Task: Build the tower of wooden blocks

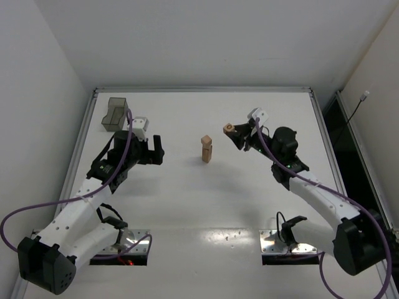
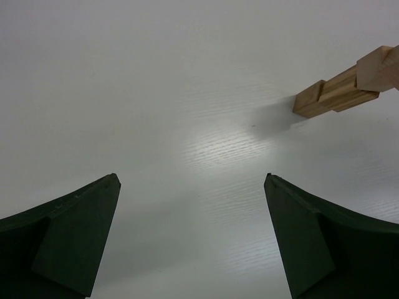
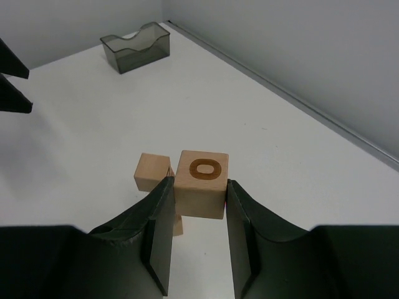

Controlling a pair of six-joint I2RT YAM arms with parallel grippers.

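Wooden block (image 3: 201,184) pinched between right jaws, tower (image 3: 153,175) close by

The left arm (image 1: 81,212) and right arm (image 1: 318,196) are shown sheathed in white shells with black joints. Purple cables (image 1: 12,218) are looped along both. Dark green, wedge-shaped fingers (image 2: 68,243) are fitted to the left gripper (image 2: 192,177) and right gripper (image 3: 199,181); shiny metal plates (image 1: 274,240) are set under the bases.
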